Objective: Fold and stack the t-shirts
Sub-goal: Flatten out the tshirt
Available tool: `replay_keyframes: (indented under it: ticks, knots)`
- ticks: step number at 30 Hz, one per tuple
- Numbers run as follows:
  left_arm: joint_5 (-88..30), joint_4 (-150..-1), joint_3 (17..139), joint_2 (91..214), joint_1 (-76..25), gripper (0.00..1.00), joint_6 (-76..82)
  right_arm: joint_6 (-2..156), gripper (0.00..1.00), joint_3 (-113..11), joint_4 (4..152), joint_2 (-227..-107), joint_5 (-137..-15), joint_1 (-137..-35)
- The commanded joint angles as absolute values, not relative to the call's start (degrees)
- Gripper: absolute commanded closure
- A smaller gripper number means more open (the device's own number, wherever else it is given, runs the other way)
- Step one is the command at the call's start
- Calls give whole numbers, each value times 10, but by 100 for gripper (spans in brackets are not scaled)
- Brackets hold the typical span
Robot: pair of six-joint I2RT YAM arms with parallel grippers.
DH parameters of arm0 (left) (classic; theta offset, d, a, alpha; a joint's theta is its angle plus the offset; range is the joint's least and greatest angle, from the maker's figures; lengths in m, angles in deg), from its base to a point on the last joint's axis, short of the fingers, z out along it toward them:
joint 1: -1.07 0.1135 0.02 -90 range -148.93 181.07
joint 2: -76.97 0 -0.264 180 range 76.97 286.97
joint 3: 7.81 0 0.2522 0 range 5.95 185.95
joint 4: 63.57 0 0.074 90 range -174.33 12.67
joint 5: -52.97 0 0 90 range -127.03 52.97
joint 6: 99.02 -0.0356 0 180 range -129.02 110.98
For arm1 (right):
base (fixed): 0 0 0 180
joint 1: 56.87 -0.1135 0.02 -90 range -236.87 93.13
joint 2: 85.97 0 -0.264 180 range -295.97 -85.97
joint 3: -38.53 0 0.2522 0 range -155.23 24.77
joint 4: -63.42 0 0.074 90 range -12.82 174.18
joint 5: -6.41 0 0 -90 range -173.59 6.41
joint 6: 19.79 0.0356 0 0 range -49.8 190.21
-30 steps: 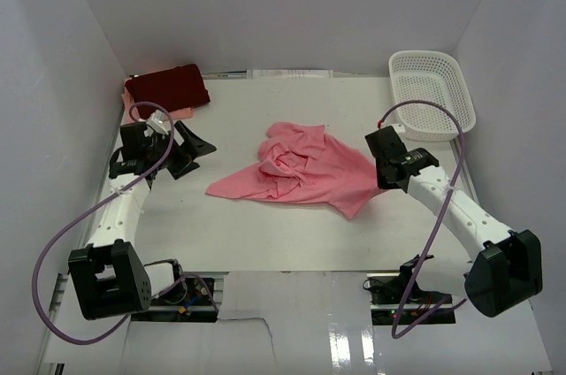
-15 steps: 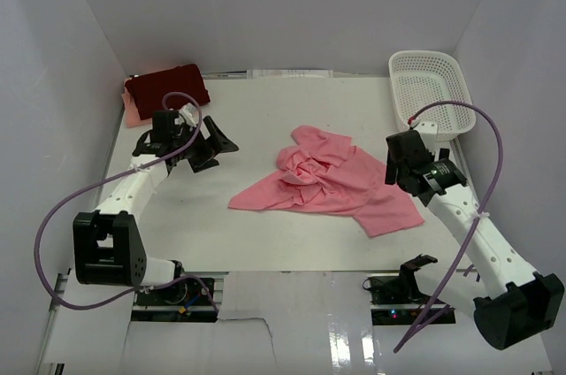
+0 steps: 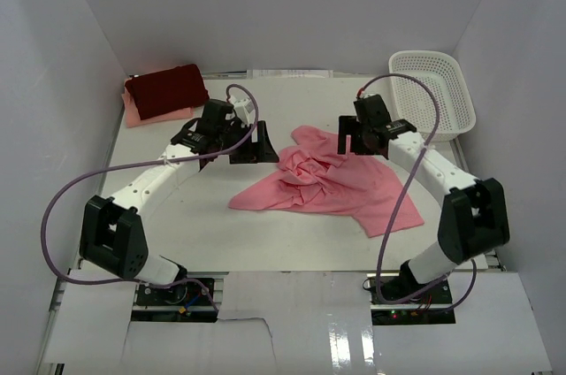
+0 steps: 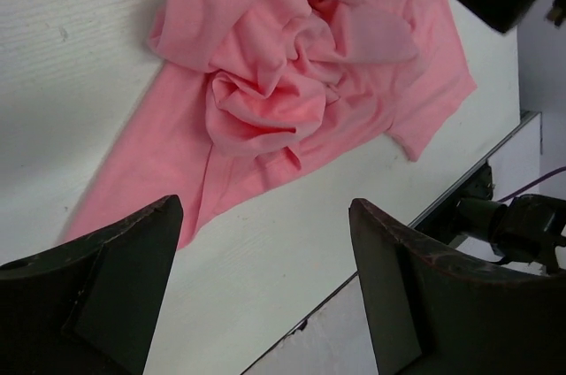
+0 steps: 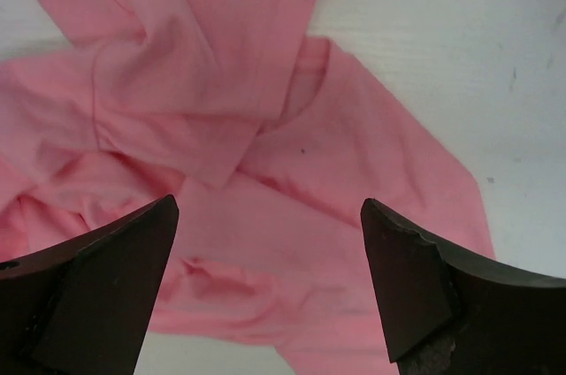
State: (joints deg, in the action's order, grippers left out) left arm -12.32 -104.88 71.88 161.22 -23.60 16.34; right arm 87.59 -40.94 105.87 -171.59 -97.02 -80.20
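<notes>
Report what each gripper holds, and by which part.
Nothing is held. The left gripper and the right gripper are both open above the crumpled salmon-pink t-shirt, and neither grips any cloth.

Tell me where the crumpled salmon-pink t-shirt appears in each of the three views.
Top external: salmon-pink t-shirt in the middle, slightly right.
Left wrist: salmon-pink t-shirt fills the upper middle.
Right wrist: salmon-pink t-shirt covers most of the picture.
Shared landmark: the white table under it; bare table upper left in left wrist, bare table upper right in right wrist.
</notes>
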Motion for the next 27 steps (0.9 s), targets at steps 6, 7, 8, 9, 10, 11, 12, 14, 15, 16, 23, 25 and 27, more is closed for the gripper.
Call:
replay_keyframes:
  ticks: [6, 7, 8, 9, 10, 11, 12, 14, 15, 16, 23, 25, 27]
  knots:
    - [-208, -1089, 643, 1514, -277, 12, 119, 879, 4, -592, 1022, -1912, -874, -779]
    - [-213, -1098, 640, 1512, -278, 12, 115, 880, 0, -608, 1023, -1947, -871, -776]
    - [-217, -1101, 639, 1511, -281, 12, 113, 881, 6, -639, 1025, -1963, -859, -771]
    - [-226, -1105, 637, 1512, -287, 13, 109, 883, 6, -654, 1028, -1994, -859, -770]
    - [-233, -1112, 637, 1512, -292, 13, 101, 883, 6, -667, 1036, -2006, -870, -768]
    - [-239, -1114, 637, 1513, -297, 13, 97, 883, 6, -684, 1038, -2016, -877, -765]
    - [-247, -1116, 639, 1514, -309, 13, 93, 884, 6, -689, 1040, -2034, -882, -762]
    - [-280, -1119, 641, 1522, -331, 13, 79, 887, 7, -696, 1042, -2045, -882, -752]
    - [-291, -1119, 643, 1525, -337, 13, 73, 887, 7, -701, 1042, -2055, -880, -748]
    - [-318, -1118, 646, 1529, -343, 13, 68, 888, 9, -703, 1043, -2059, -878, -745]
    - [-341, -1090, 654, 1542, -357, 13, 29, 888, 14, -702, 1048, -2081, -880, -733]
    - [-335, -1076, 652, 1538, -358, 13, 19, 888, 22, -701, 1044, -2088, -875, -734]
    - [-334, -1065, 645, 1535, -361, 13, 9, 888, 32, -703, 1045, -2099, -870, -734]
